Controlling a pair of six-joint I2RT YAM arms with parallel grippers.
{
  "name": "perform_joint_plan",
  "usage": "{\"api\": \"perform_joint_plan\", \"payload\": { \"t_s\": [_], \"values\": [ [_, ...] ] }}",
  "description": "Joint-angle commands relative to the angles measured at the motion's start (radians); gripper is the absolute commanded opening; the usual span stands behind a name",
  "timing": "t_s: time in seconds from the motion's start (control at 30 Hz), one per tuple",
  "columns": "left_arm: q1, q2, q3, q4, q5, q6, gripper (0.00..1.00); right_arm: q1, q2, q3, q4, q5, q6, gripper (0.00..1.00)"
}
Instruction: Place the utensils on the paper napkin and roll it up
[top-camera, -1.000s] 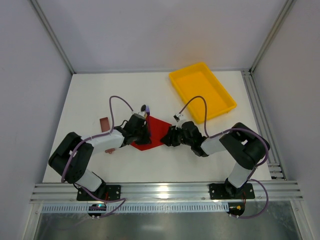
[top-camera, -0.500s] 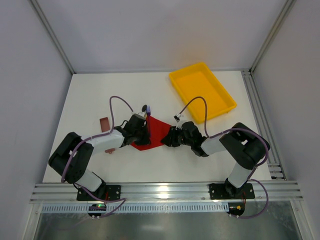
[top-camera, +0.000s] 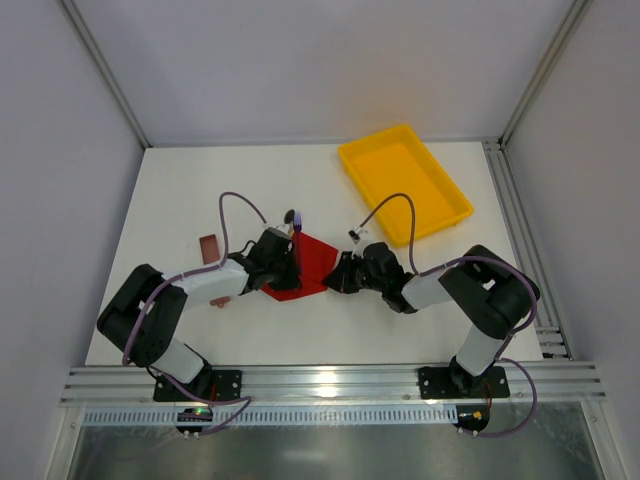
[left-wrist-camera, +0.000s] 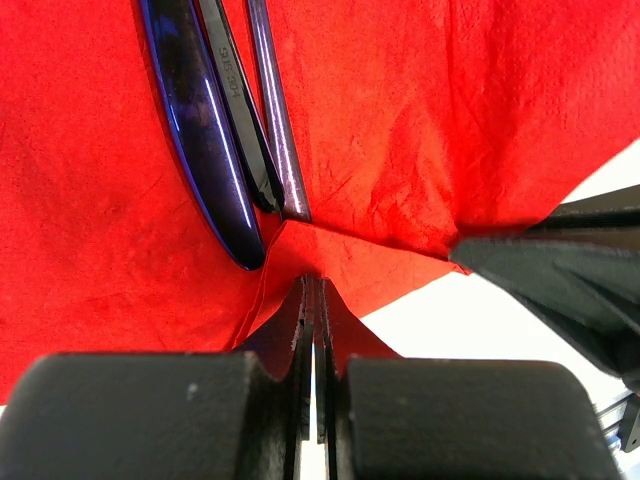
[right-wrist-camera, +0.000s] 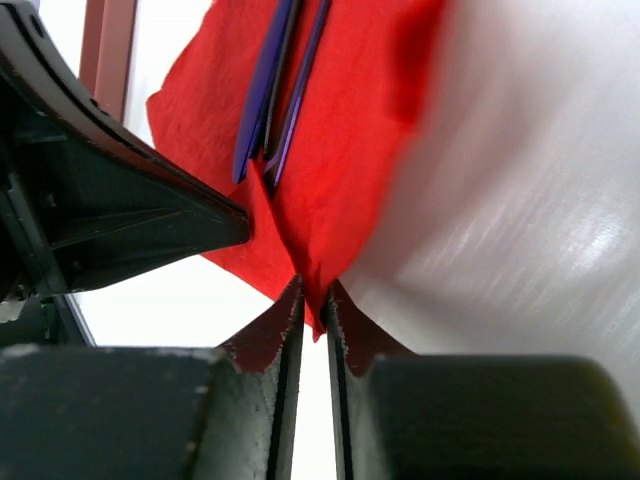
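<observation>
The red paper napkin (top-camera: 312, 262) lies mid-table between both grippers, its edges lifted. The utensils (left-wrist-camera: 215, 130), a blue-purple piece and a black one (left-wrist-camera: 238, 110) side by side, rest on the napkin (left-wrist-camera: 400, 110); their far ends (top-camera: 293, 219) stick out past its far edge. My left gripper (left-wrist-camera: 315, 285) is shut on a pinched fold of the napkin's near edge. From the other side, my right gripper (right-wrist-camera: 313, 297) is shut on the napkin (right-wrist-camera: 340, 150) at a corner, with the utensils (right-wrist-camera: 268, 90) just beyond. In the top view the left gripper (top-camera: 296, 268) and right gripper (top-camera: 334, 272) almost meet.
A yellow tray (top-camera: 440, 190) stands at the back right. A small brownish-red block (top-camera: 209, 247) lies beneath the left forearm and shows as a bar (right-wrist-camera: 108, 40) in the right wrist view. Purple cables loop above both wrists.
The right gripper has closed its jaws onto the napkin's corner. The left gripper has stayed shut on the napkin, and neither arm has visibly shifted.
</observation>
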Motion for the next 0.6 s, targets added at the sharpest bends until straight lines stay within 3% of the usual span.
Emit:
{"api": "perform_joint_plan", "payload": {
  "t_s": [0.0,0.17,0.37,0.57],
  "values": [
    [-0.002,-0.004,0.027,0.004,-0.020,0.007,0.00,0.001,-0.019,0.028,0.086,-0.031,0.027,0.18],
    [-0.002,-0.005,0.027,0.007,-0.017,0.005,0.00,0.000,-0.002,0.010,0.098,-0.036,0.019,0.37],
    [-0.002,-0.004,0.022,0.014,-0.017,0.005,0.00,0.004,0.012,-0.009,0.089,-0.030,0.007,0.45],
    [-0.002,0.001,0.021,0.019,-0.016,0.002,0.00,0.014,0.023,-0.004,0.092,-0.033,0.013,0.46]
  ]
}}
